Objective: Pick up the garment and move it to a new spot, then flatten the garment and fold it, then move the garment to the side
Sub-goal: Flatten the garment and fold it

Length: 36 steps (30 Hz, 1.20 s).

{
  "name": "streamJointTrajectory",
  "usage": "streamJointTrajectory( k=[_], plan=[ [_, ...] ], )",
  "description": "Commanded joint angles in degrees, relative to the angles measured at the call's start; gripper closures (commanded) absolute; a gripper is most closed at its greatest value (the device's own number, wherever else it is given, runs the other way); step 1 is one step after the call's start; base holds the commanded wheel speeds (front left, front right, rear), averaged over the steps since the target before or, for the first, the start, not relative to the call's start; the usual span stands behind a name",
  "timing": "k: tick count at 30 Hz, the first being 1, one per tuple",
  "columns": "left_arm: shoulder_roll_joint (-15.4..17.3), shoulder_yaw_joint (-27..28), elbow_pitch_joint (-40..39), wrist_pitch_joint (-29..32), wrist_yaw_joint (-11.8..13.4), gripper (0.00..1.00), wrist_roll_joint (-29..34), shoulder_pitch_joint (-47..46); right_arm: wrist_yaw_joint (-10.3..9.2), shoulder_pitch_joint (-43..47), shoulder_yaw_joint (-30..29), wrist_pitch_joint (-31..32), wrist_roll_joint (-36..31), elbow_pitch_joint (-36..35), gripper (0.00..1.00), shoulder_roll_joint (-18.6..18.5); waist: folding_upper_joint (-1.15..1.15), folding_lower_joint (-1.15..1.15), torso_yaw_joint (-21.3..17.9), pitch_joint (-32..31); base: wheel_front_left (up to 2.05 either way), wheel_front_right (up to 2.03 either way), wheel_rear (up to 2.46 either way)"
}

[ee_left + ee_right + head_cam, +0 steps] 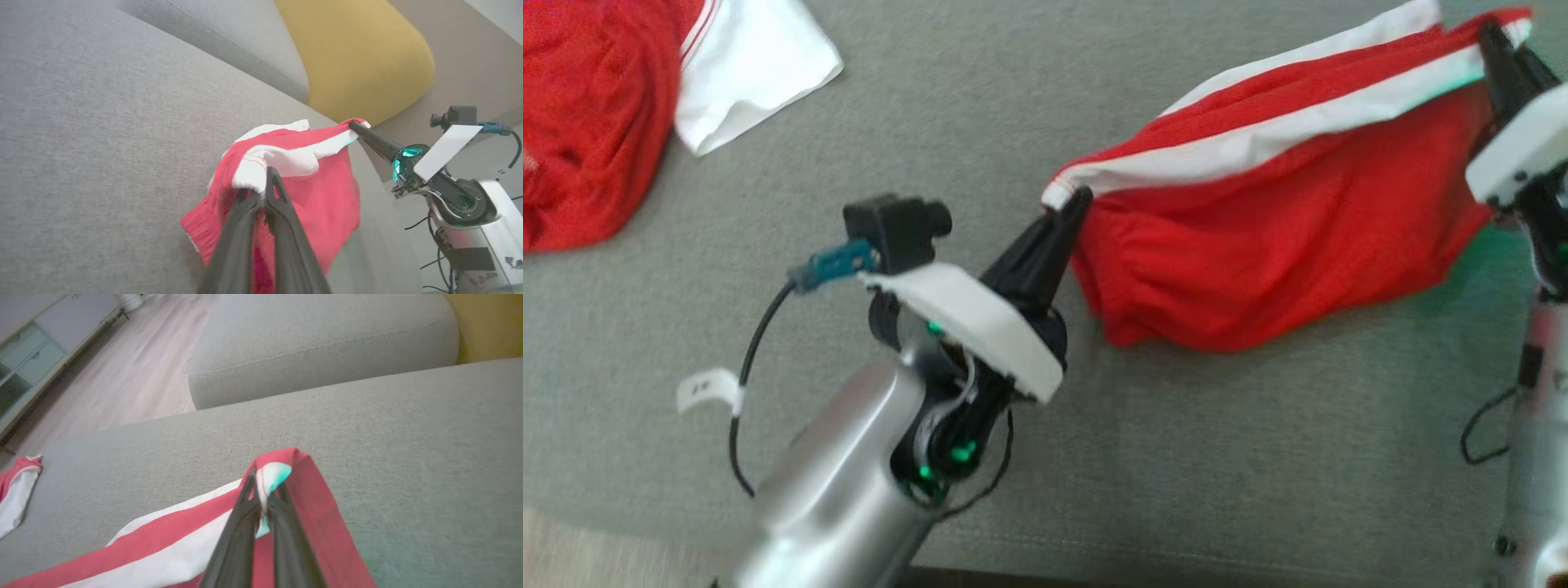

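Left forearm (849, 490) is nearest the head camera, silver, angled up toward centre. Left gripper (1072, 214) is clamped on 1 white-striped corner of the garment (1258, 245). Right gripper (1493, 41) is clamped on the opposite corner, upper right. Both pairs of fingers are together on cloth, and each wrist view confirms it.

Garment hangs stretched between the 2 grippers above the sofa seat (1013, 98). Its striped top edge is taut and the red body sags below. Cannot tell whether the lowest fold touches the seat.

Long axis runs from left gripper to right gripper, across the robot's front, slanting away on the right side. Second garment (596, 122), also red and white, lies well apart at far left.

Judgement: carry step in hand. Laying flat calls for both arms lowering together with that axis held stretched; otherwise the body likely bunches underneath.
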Motion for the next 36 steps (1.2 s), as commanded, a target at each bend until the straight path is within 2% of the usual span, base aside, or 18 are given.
streamJointTrajectory(
  k=[1, 11, 16, 17, 18, 19, 20, 21, 25, 32, 36],
  plan=[
    [0.32, 1.93, -0.63, -0.49, -0.23, 1.0, 0.43, -1.82, -0.04, -1.72, 1.44, 0.07, -0.38, -1.07, 1.0, -0.56, 0.0, -0.01, 1.54, 1.47, 0.0, 0.0, 0.0],
    [-2.24, 1.21, 7.86, -2.41, -2.36, 1.0, -0.93, -5.59, -0.04, -7.9, 3.45, -4.62, -0.71, 9.19, 1.0, -2.08, 0.0, -0.01, 2.24, 2.0, 0.0, 0.0, 0.0],
    [-2.73, 1.2, 9.9, -4.02, -2.1, 1.0, -0.78, -6.6, -0.04, -9.44, 3.13, -7.43, -0.97, 12.66, 1.0, -2.64, 0.0, -0.01, 2.23, 1.81, 0.0, 0.0, 0.0],
    [-2.81, 1.32, 10.33, -4.26, -1.76, 0.93, -0.8, -6.7, -0.04, -9.69, 3.0, -7.76, -1.07, 13.32, 1.0, -2.52, 0.0, -0.01, 2.2, 1.77, 0.0, 0.0, 0.0],
    [-2.86, 1.23, 10.76, -4.32, -1.51, 0.79, -0.75, -6.79, -0.04, -9.76, 3.36, -7.83, -1.0, 13.89, 0.56, -2.42, 0.0, -0.01, 2.15, 1.69, 0.0, 0.0, 0.0],
    [-2.89, 1.01, 11.14, -4.21, -1.35, 0.6, -0.69, -6.77, -0.04, -9.75, 3.57, -7.95, -0.91, 14.3, 0.0, -2.35, 0.0, -0.01, 2.05, 1.6, 0.0, 0.0, 0.0],
    [-2.84, 0.78, 11.44, -4.16, -1.15, 0.17, -0.47, -6.67, -0.04, -9.75, 3.45, -8.15, -0.85, 14.66, 0.0, -2.29, 0.0, -0.01, 1.94, 1.51, 0.0, 0.0, 0.0],
    [-2.7, 0.57, 11.58, -4.24, -0.94, 0.0, -0.15, -6.51, -0.04, -9.72, 3.72, -8.06, -0.75, 14.91, 0.0, -2.4, 0.0, -0.01, 1.85, 1.45, 0.0, 0.0, 0.0],
    [-1.73, 0.42, 11.0, -4.99, 0.18, 0.0, 0.67, -4.88, -0.04, -8.17, 6.63, -8.19, -0.04, 13.17, 0.0, -4.39, 0.0, -0.01, 1.54, 0.93, 0.0, 0.0, 0.0],
    [2.86, -0.81, 5.84, -8.27, 4.36, 0.0, 6.44, -0.58, -0.04, -2.65, 14.35, -4.4, -4.34, 9.54, 0.0, -13.95, 0.0, -0.01, 1.23, 0.16, 0.0, 0.0, 0.0],
    [5.04, -1.38, 2.72, -12.34, 7.06, 0.0, 10.8, 2.2, -0.04, -2.1, 14.53, -2.9, -5.24, 10.2, 0.0, -15.36, 0.0, -0.01, 1.81, 0.24, 0.0, 0.0, 0.0]
  ],
)
